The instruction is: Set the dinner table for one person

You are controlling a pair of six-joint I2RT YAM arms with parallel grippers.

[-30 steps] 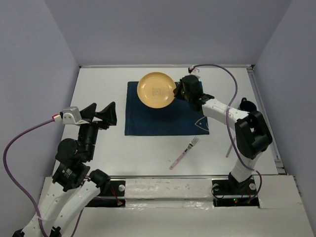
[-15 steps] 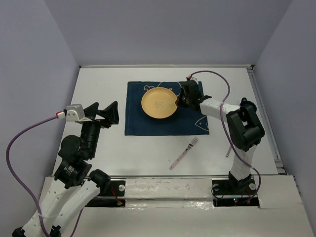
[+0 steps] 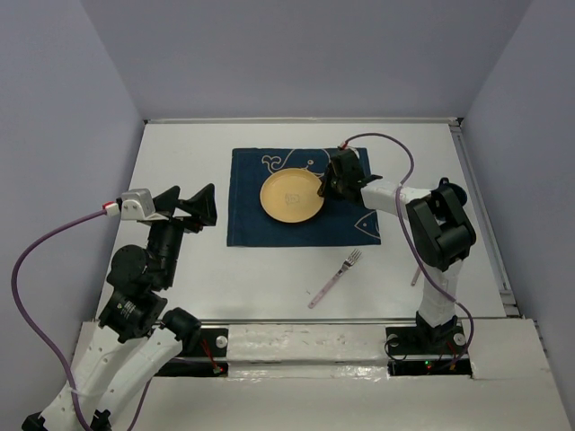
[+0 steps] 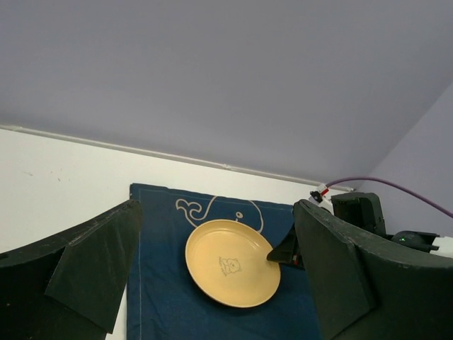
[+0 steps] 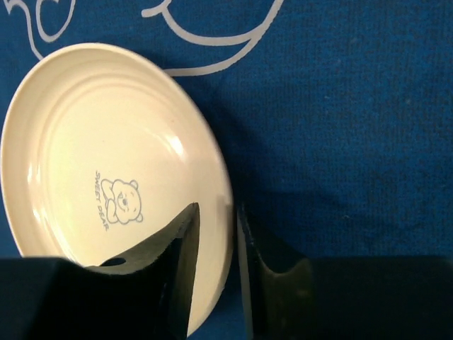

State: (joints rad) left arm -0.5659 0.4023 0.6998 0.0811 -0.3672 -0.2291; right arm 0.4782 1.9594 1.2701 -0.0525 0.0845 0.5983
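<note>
Left claw (image 3: 184, 203) hangs wide open, empty, above the desk (image 3: 180, 153), which spans only the lower view. The plate (image 3: 292, 197), aloft a second ago, now lies flat on the mat (image 3: 252, 224). Right claw (image 5: 218, 212) straddles its rim, narrowly parted; grip unclear. Plate looks placed; fork (image 3: 337, 278) awaits.

I see a navy whale placemat (image 3: 260, 224) lying toward the far edge of the table (image 3: 180, 162), a yellow bear-print plate (image 3: 293, 197) resting on its middle, and a pink-handled fork (image 3: 335, 278) on bare tabletop, toward the near edge.
</note>
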